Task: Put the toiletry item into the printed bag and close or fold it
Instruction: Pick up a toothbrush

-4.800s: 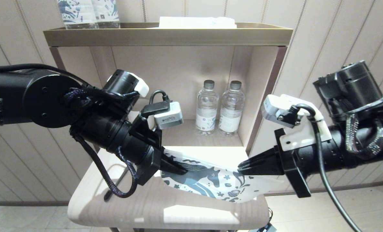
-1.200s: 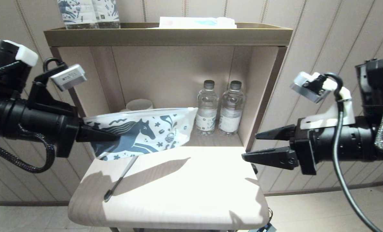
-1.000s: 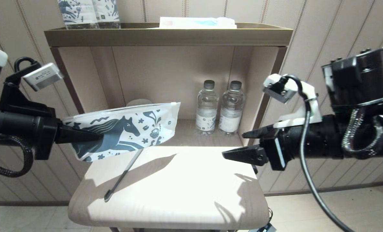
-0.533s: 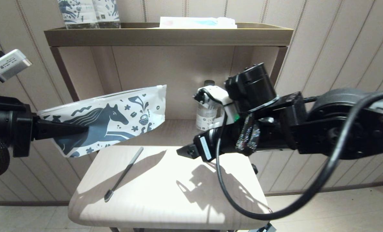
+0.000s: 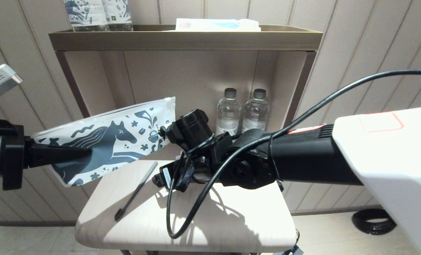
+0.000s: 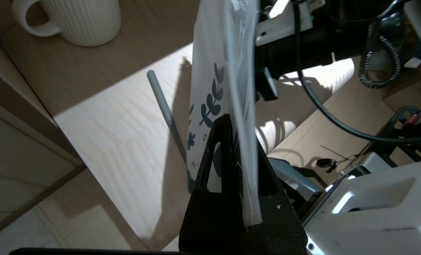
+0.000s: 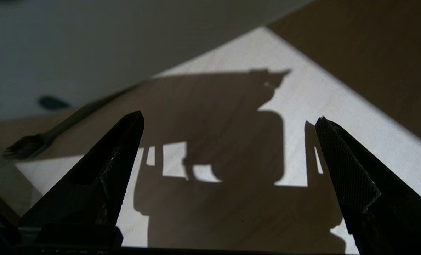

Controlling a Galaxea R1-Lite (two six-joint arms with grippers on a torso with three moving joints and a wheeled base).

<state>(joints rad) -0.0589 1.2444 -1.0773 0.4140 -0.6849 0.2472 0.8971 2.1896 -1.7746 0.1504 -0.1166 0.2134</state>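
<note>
**Plastic pouch held aloft as second hand closes in on toothbrush**

Printed film hangs in the air above the desk's left edge: the printed bag, a flat white pouch with a dark blue horse, is pinched at one end by the left hand, its fingers clamped on the sheet. Thin and limp, the pouch likely sags when its mouth is worked, and nothing appears to be inside it yet.

Below it lies the toothbrush, flat on the desk, bristle head toward the front edge. Light, stiff and slim, it probably rolls or skids under a glancing touch; mid-handle looks the safest place to grip, across the shaft.

Reaching in low over the desk just beside the handle's far end, the right hand has its fingers spread wide and holds nothing.

On the shelf behind stand two water bottles and a ribbed white mug; whether the mug holds anything cannot be seen.
</note>
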